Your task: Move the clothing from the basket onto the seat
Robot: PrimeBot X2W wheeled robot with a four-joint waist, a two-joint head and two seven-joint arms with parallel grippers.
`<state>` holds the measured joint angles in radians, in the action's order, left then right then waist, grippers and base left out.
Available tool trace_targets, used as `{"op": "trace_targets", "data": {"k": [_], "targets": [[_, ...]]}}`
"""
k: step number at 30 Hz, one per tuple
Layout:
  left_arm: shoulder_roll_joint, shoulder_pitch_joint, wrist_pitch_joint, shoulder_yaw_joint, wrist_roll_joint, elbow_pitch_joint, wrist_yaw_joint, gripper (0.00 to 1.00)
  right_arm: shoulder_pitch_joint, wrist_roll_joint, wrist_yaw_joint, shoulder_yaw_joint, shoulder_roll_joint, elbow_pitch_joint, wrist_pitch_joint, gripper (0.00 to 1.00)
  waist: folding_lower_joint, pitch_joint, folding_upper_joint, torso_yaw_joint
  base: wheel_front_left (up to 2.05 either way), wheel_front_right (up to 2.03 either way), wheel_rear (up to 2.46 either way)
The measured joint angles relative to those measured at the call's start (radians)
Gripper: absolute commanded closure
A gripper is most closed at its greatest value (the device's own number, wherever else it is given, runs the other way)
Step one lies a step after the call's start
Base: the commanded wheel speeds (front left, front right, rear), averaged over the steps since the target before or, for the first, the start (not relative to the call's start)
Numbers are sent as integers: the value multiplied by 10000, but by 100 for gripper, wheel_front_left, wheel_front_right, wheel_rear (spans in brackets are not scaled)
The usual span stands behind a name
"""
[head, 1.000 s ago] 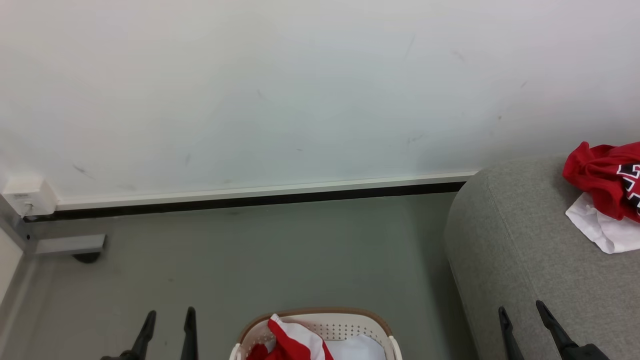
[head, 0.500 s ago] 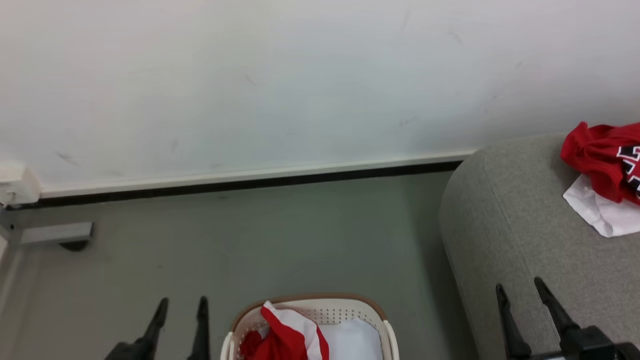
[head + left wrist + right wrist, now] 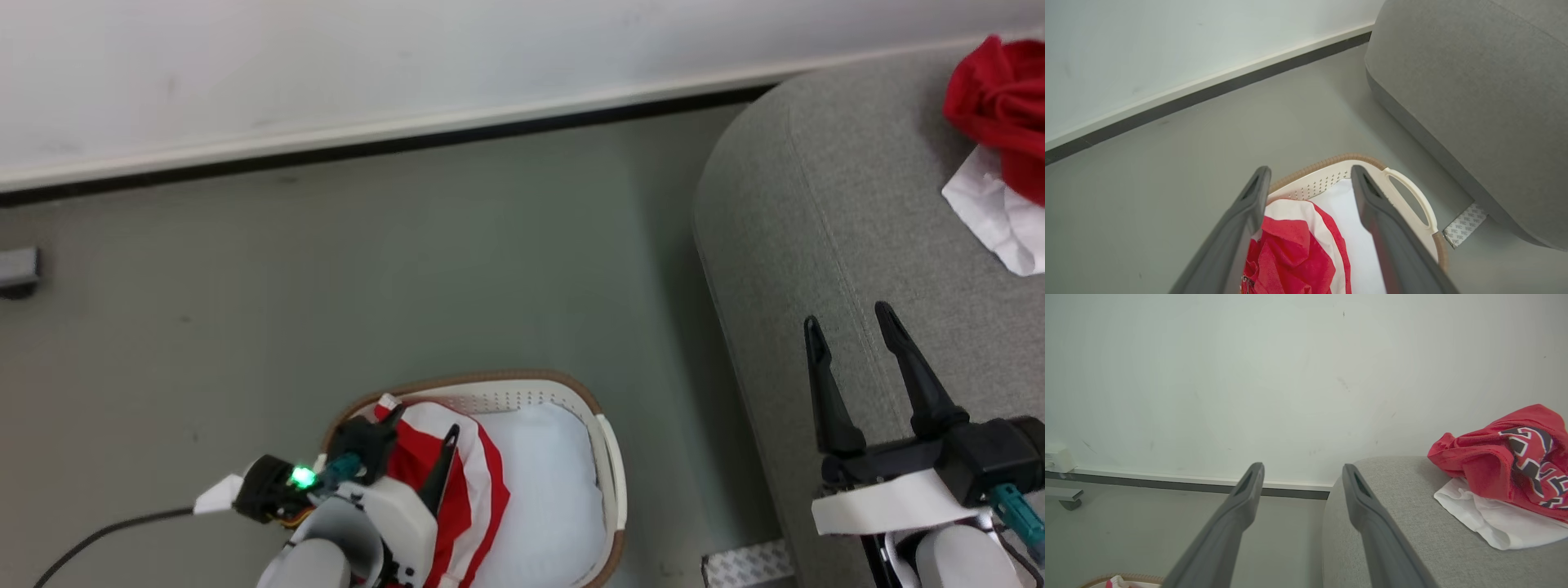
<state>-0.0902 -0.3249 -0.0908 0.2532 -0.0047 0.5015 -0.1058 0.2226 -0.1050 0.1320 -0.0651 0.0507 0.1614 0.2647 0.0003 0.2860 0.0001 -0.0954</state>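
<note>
Striped garment [image 3: 469, 498]: red with broad white bands, crumpled. It lies in the left half of the basket [image 3: 611, 482], on the plain white lining [image 3: 547, 498]. The basket stands on the floor [image 3: 408, 269], near the seat [image 3: 816, 204] but apart from it.

Jersey [image 3: 1486, 461]: red, black-and-white lettering, bunched on the seat over a white cloth [image 3: 1490, 524].

Left gripper [image 3: 1309, 171]: fingers spread, nothing between them, over the striped garment; contact not discernible.

Right gripper [image 3: 847, 317]: fingers apart, empty, over the seat.
</note>
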Motion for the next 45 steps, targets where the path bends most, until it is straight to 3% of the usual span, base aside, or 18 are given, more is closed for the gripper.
{"op": "trace_targets", "data": {"k": [7, 14, 25, 34, 35, 36, 37, 45], "targets": [[61, -1550, 907, 617, 2, 1551, -169, 0, 947, -226, 0, -297, 0, -635, 2, 0, 1, 1749, 0, -409, 0, 0, 0], [-125, -2735, 1438, 543, -157, 3114, -174, 0, 1860, -458, 0, -570, 4, -1085, 0, 0, 1, 3424, 0, -877, 0, 0, 0], [-21, -4310, 1423, 729, -234, 4857, -171, 0, 2385, -533, 0, -685, 2, -1824, 2, 0, 0, 5443, -1, -1349, 0, 0, 0], [-121, -5125, 1239, 1078, -2, 6136, 360, 0, 2450, -443, 0, -794, 0, -2326, 2, 0, -1, 6348, -1, -1502, 0, 0, 0], [-121, -5169, 1127, 1122, 40, 6228, 368, 36, 2448, -441, 0, -798, 0, -2353, 0, 0, -1, 6393, 0, -1524, 0, 0, 0], [-117, -5197, 1014, 1189, 67, 6316, 410, 81, 2441, -426, 0, -792, 0, -2372, 0, 0, -1, 6421, 0, -1544, 0, 0, 0], [-107, -5232, 882, 1271, 134, 6406, 410, 100, 2421, -426, 0, -779, 2, -2391, 2, 0, -2, 6431, 0, -1549, 0, 0, 0], [198, -5263, -15, 1421, -58, 6924, 314, 100, 2058, -334, 0, -454, 0, -2077, 2, 0, -2, 5863, -1, -1269, 0, 0, 0]]}}
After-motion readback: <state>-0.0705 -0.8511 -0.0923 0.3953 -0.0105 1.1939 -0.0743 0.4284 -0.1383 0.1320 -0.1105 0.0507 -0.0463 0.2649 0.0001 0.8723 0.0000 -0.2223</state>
